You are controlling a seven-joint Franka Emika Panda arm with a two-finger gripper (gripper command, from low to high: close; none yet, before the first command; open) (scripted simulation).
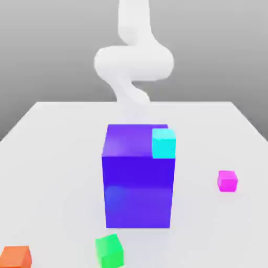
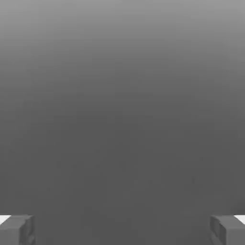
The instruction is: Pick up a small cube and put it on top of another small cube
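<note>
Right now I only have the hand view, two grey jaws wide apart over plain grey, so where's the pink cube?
Observer: The pink cube sits alone on the table, at the exterior view's right of a big blue block.
Operator: And the green one?
Observer: The green cube lies in front of the block, near the bottom edge of that view.
Operator: Any other small cubes?
Observer: A cyan cube at the block's upper right corner, and an orange cube at the bottom left.
</note>
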